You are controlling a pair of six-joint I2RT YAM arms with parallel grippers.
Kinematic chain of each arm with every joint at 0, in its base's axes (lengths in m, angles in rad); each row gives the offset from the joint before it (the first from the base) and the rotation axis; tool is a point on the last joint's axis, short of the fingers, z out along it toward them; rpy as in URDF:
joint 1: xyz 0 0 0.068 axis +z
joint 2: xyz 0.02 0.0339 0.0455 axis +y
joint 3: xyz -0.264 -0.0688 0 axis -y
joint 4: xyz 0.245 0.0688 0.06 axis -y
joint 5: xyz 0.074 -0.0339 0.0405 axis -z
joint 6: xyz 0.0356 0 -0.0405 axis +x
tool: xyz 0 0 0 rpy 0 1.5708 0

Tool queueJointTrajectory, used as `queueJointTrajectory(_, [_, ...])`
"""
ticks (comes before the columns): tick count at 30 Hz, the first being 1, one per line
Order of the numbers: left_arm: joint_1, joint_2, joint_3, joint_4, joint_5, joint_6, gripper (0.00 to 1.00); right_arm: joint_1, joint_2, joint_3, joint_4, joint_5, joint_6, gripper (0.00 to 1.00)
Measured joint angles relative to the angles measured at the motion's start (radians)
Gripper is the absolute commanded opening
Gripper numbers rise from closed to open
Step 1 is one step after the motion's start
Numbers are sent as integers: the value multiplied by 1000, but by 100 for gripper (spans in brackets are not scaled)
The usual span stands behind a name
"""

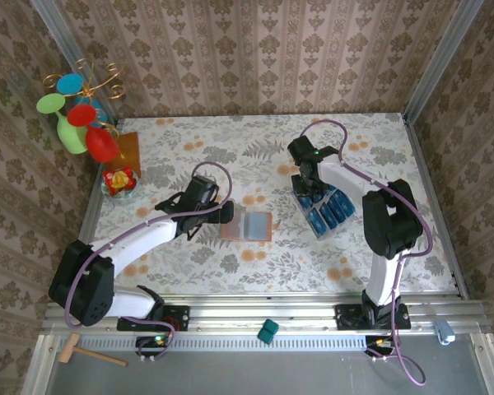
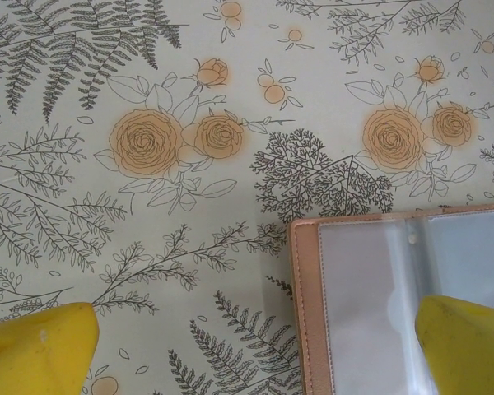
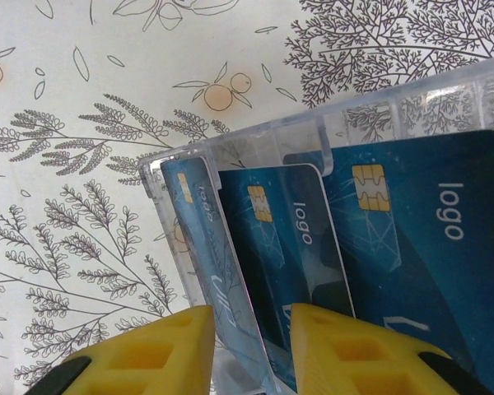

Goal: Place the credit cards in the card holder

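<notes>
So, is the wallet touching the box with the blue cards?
Apart. The top view shows bare tablecloth between the card holder and the clear tray of credit cards.

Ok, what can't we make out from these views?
Right wrist: whether the right end effector pinches the leftmost credit card; bottom edge cuts off the contact.
Top view: how many credit cards sit in the clear tray; too small, the right arm overlaps them.
Left wrist: the rest of the card holder; frame edges and a finger of the left end effector hide it.

Bare bench [image 1: 230, 140] lies open between wallet [image 1: 249, 225] and tray [image 1: 325, 210]; ornaments [image 1: 86, 115] crowd the far-left corner.
</notes>
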Motion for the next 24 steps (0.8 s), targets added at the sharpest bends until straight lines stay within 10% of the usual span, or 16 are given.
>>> queueJointTrajectory(24, [4, 4, -8, 12, 14, 0, 100, 8, 40, 23, 1, -4, -1, 17])
